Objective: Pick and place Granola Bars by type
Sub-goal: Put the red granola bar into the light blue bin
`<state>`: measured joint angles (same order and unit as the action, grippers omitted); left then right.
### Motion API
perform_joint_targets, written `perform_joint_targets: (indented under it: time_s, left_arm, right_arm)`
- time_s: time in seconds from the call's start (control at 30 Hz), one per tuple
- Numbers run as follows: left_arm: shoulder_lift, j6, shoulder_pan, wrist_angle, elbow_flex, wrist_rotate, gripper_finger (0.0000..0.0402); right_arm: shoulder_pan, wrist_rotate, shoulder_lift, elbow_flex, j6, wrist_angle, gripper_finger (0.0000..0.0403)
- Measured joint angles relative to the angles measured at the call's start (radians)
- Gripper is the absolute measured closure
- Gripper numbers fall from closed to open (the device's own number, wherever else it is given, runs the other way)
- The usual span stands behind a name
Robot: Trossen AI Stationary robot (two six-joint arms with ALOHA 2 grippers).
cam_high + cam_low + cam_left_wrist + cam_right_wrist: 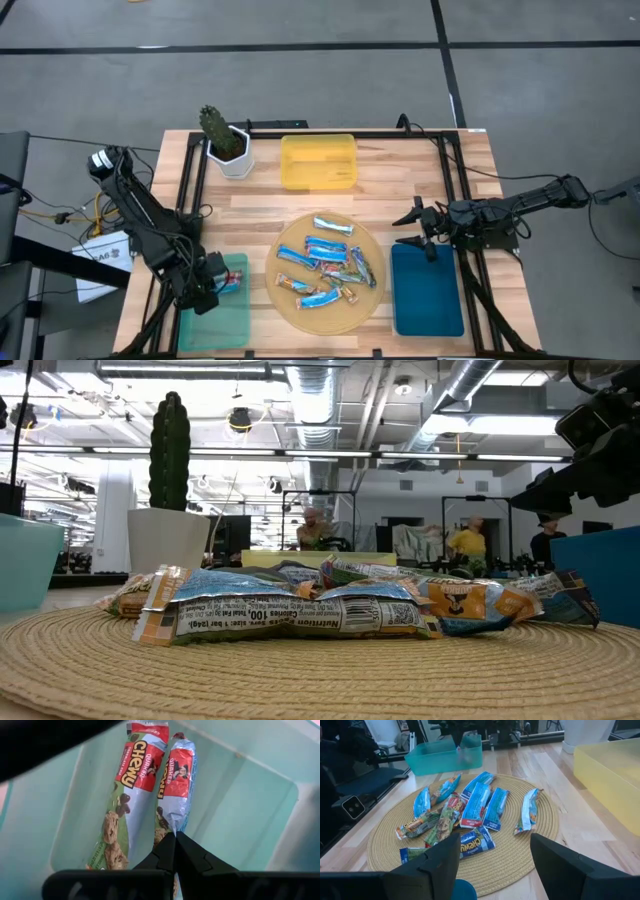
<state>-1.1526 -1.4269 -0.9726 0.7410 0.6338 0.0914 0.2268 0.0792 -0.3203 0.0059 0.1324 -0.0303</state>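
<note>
Several shiny wrapped granola bars (328, 268) lie in a heap on a round woven mat (290, 315), also seen in the right wrist view as bars (470, 812) and in the low view as bars (300, 605). My left gripper (225, 283) is over the teal tray (205, 325), shut on a red-and-blue bar (179, 780). A second red-labelled bar (131, 785) lies flat on the tray floor. My right gripper (492, 860) hovers open near the far end of the blue tray (427, 295), touching nothing. My left gripper pinches the red-and-blue bar near its middle between the two fingers, coming from above and pointing down. The bar hangs below the fingers (187, 855) over the teal tray.
A yellow tray (318, 162) sits at the far middle, with a cactus in a white pot (228, 150) to its left. A black frame (190, 200) runs along both table sides. People (465, 545) stand in the room beyond.
</note>
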Motion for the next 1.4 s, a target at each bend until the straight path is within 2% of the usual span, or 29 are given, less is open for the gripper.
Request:
perform_joint_targets:
  time_s: [0.4, 0.7, 0.97, 1.17, 1.4]
  left_arm:
    - [0.000, 0.011, 0.000, 0.000, 0.000, -0.012, 0.0321]
    - [0.007, 0.105, 0.015, -0.064, -0.001, -0.020, 0.0307]
    - [0.144, 0.356, 0.070, -0.180, -0.001, -0.016, 0.0307]
    - [0.281, 0.546, 0.124, -0.326, -0.001, 0.057, 0.0307]
    - [0.358, 0.740, 0.161, -0.529, -0.001, 0.136, 0.0307]
  right_arm:
    - [0.000, 0.000, 0.000, 0.000, 0.000, 0.000, 0.0168]
    - [0.000, 0.000, 0.000, 0.000, 0.000, 0.000, 0.0168]
    - [0.000, 0.000, 0.000, 0.000, 0.000, 0.000, 0.0168]
    - [0.000, 0.000, 0.000, 0.000, 0.000, 0.000, 0.0168]
    - [0.000, 0.000, 0.000, 0.000, 0.000, 0.000, 0.0168]
